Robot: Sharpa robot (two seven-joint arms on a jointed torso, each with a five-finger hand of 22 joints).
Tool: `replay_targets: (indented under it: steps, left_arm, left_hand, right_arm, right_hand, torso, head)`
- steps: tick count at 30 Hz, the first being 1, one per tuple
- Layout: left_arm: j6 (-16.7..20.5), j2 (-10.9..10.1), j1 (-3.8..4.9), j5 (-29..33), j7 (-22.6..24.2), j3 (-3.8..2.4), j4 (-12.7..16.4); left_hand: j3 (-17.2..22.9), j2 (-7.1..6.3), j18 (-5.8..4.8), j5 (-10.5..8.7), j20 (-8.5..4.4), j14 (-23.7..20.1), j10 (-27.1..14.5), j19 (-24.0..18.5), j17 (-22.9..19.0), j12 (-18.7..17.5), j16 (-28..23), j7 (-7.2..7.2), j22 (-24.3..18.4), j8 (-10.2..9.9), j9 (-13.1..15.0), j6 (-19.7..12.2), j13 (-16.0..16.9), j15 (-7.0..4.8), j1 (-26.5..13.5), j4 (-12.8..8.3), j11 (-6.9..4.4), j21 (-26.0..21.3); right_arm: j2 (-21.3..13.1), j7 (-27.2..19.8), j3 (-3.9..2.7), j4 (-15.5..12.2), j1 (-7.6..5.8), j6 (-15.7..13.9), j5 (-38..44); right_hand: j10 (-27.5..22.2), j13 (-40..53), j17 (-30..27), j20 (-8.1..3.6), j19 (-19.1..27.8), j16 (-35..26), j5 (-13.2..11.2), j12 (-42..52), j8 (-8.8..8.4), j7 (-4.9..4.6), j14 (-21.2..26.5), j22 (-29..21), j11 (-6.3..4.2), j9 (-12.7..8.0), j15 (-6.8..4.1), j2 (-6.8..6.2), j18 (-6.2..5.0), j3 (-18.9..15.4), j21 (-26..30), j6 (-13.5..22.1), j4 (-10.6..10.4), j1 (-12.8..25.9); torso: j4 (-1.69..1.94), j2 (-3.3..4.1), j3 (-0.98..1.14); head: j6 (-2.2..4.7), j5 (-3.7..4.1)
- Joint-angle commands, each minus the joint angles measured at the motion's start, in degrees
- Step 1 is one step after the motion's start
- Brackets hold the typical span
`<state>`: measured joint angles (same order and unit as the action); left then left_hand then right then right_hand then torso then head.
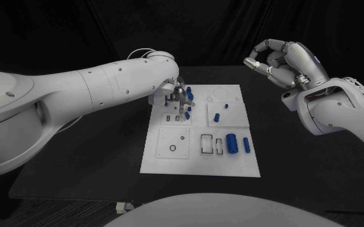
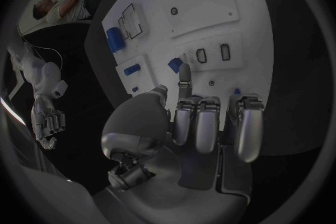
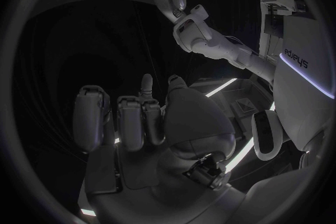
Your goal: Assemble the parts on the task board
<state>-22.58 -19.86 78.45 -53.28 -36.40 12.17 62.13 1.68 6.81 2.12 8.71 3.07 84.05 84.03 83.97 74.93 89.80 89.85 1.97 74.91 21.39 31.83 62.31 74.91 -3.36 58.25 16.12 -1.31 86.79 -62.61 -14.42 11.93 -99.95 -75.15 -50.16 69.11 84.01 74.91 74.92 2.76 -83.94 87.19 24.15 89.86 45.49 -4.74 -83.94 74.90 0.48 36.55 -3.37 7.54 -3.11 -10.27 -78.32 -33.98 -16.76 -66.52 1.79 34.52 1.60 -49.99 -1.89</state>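
A flat white rectangular task board (image 1: pixel 201 156) lies in the middle of a black table (image 1: pixel 303 153), with small blue plastic parts (image 1: pixel 232 144) scattered on it. The largest, a thick blue cylinder, and a thinner blue cylinder (image 1: pixel 245 144) beside it lie near the board's right edge, well apart from both hands. The silver left hand (image 1: pixel 177 96) reaches down over the board's far left corner, its fingertips at a cluster of small blue pegs (image 1: pixel 188 94) there. In the left wrist view most fingers curl inward while one extended finger (image 2: pixel 185 75) and the thumb point at a small blue piece (image 2: pixel 175 64); whether it is pinched cannot be told. The silver right hand (image 1: pixel 284 64) hovers high off the board's right side, fingers loosely curled, thumb a little apart from the fingertips, holding nothing.
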Motion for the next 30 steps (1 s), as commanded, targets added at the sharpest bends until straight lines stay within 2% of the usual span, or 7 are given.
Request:
replay_targets:
  steps: [1, 3, 10, 19, 26, 30]
  left_arm:
    - [-0.1, 0.2, -0.31, 0.1, 1.3, -0.05, -0.1]
    - [-0.2, 0.3, -0.44, 0.1, 1.3, -0.05, -0.2]
    - [-0.4, 0.4, -1.01, 0.1, 1.5, -0.05, -0.5]
    - [-0.5, 0.7, -1.91, 0.1, 1.9, -0.05, -0.9]
    - [-0.8, 0.9, -2.37, 0.1, 2.0, -0.05, -1.5]
    - [-0.9, 1.0, -2.52, 0.1, 2.1, -0.05, -1.7]
  left_hand:
    - [0.0, 0.05, -0.65, 0.38, -0.16, 5.9, 6.0, 1.4, 15.1, 0.2, 0.1, 0.43, 11.5, -1.2, -0.3, -0.4, 15.1, -0.21, 0.6, -0.2, 0.1, -0.4]
    - [-0.1, 0.07, -0.65, 0.4, -0.07, 5.9, 6.0, 1.4, 15.1, 0.2, 0.1, 0.62, 11.5, -2.1, -0.7, -0.5, 15.1, -0.09, 0.7, -0.2, 0.25, -0.4]
    - [0.0, 0.12, -0.63, 0.46, -0.02, 5.9, 6.0, 1.3, 15.1, 0.2, 0.1, 0.69, 11.4, -2.5, -0.8, -0.5, 15.1, -0.03, 0.7, -0.2, 0.32, -0.5]
    - [0.4, 0.29, -0.61, 1.11, 0.14, 5.9, 6.0, 1.3, 15.1, 0.2, 0.1, 0.79, 11.4, -3.7, -1.3, -0.2, 15.1, 0.13, 1.6, -0.8, 0.45, -0.6]
    - [0.8, 0.43, -0.59, 1.89, 0.22, 5.9, 6.0, 1.2, 15.1, 0.2, 0.1, 0.81, 11.4, -4.4, -1.5, 0.2, 15.1, 0.17, 2.1, -1.2, 0.49, -0.7]
    - [0.8, 0.43, -0.58, 1.94, 0.23, 5.9, 6.0, 1.2, 15.1, 0.2, 0.1, 0.81, 11.3, -4.4, -1.5, 0.2, 15.1, 0.17, 2.2, -1.2, 0.49, -0.7]
  right_arm:
    - [0.0, 0.5, -0.04, 0.0, 0.24, 0.0, 0.4]
    - [0.1, 0.5, -0.04, -0.1, 0.3, 0.0, 0.4]
    - [0.1, 0.5, -0.04, 0.0, 0.4, 0.0, 0.4]
    - [0.1, 0.6, -0.04, 0.0, 0.5, 0.1, 0.4]
    - [0.0, 0.6, -0.04, 0.0, 0.61, 0.2, 0.4]
    - [0.0, 0.6, -0.04, 0.0, 0.64, 0.1, 0.4]
  right_hand:
    - [6.0, 15.1, 9.7, 0.15, -1.1, -0.2, 0.2, 0.1, 0.2, 0.09, -5.0, 11.3, -0.07, 0.0, 0.02, -0.01, 0.23, -0.3, 0.3, -0.4, 0.1, -0.5]
    - [6.0, 15.1, 9.7, 0.14, -1.1, -0.1, 0.2, 0.1, 0.22, 0.1, -5.0, 11.3, -0.08, -0.1, 0.02, 0.03, 0.24, -0.3, 0.3, -0.5, 0.1, -0.6]
    - [6.0, 15.1, 9.7, 0.13, -1.1, -0.2, 0.4, 0.1, 0.26, 0.16, -5.0, 11.3, -0.12, -0.2, -0.02, 0.08, 0.22, -0.3, 0.4, -0.7, 0.2, -1.0]
    - [6.0, 15.1, 9.7, 0.11, -1.1, -0.2, 0.5, 0.1, 0.32, 0.19, -5.0, 11.3, -0.16, -0.3, -0.05, 0.17, 0.21, -0.4, 0.4, -1.0, 0.1, -1.1]
    - [6.0, 15.1, 9.6, 0.1, -1.1, -0.2, 0.5, 0.1, 0.34, 0.21, -5.0, 11.3, -0.16, -0.4, -0.06, 0.21, 0.23, -0.4, 0.4, -1.1, 0.1, -1.1]
    - [6.0, 15.1, 9.6, 0.1, -1.1, -0.2, 0.5, 0.1, 0.36, 0.22, -4.9, 11.3, -0.17, -0.4, -0.06, 0.23, 0.2, -0.4, 0.4, -1.1, 0.1, -1.1]
  torso:
    - [-0.02, -0.13, -0.06]
    - [-0.01, -0.17, -0.06]
    - [-0.03, -0.26, -0.08]
    - [-0.07, -0.37, -0.12]
    - [-0.1, -0.45, -0.19]
    - [-0.08, -0.46, -0.22]
  head:
    - [-0.01, 0.1]
    - [-0.01, 0.16]
    - [-0.01, 0.25]
    - [-0.01, 0.9]
    - [-0.01, 0.26]
    - [-0.01, 0.32]
